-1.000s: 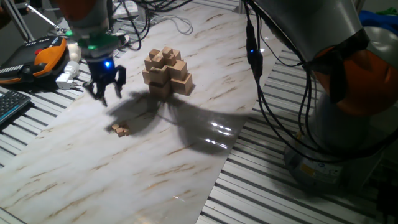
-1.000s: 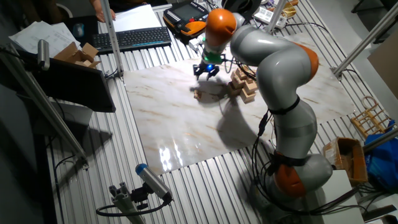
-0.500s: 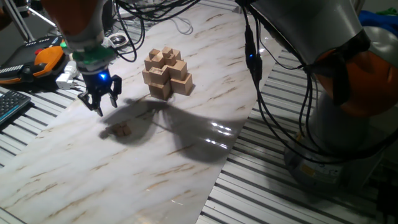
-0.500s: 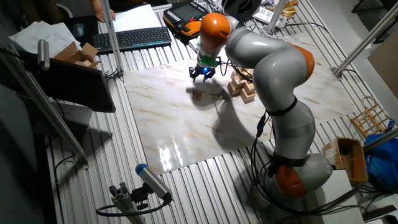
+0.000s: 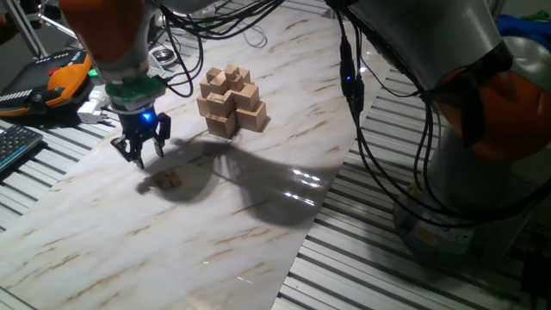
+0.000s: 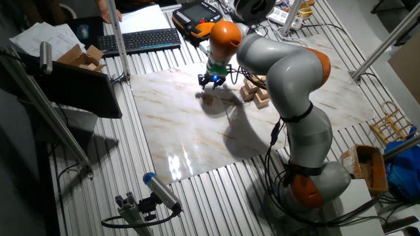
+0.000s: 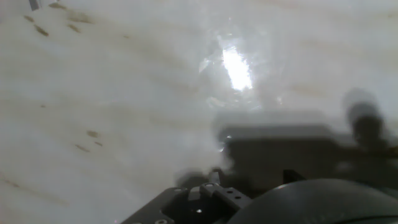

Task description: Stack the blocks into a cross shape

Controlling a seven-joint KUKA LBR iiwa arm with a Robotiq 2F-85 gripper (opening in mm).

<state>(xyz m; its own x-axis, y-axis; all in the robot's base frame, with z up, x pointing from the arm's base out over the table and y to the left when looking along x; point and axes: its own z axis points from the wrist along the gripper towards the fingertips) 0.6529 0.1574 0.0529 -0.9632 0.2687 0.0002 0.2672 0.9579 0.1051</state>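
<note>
Since half a second ago your gripper (image 5: 139, 157) has dropped a little and slid slightly toward the blocks (image 5: 170, 180), and compared with a full second back it has dropped and shifted slightly toward the blocks. Its fingers (image 5: 131, 153) look about half open with nothing between them. The blue light on the wrist shows just above them.

The blocks, two or three tiny wooden cubes lying close together, sit on the board just in front of and beside the gripper, inside the arm's shadow; in the other fixed view they show as a small tan speck (image 6: 207, 100) just below the gripper (image 6: 210, 81). They have not moved over the last second. The cross shape stands unchanged near the far part of the board, well apart from the gripper, with its smaller cubes on top.

You have open marble on the near side of the blocks and toward the right edge, where the board ends against the slatted table (image 5: 362, 258). The left edge of the board is near the gripper, with the keyboard (image 5: 15, 146) and the orange pendant (image 5: 60, 77) beyond it. The hand view is blurred and shows pale marble and glare, with dark gripper parts along the bottom
</note>
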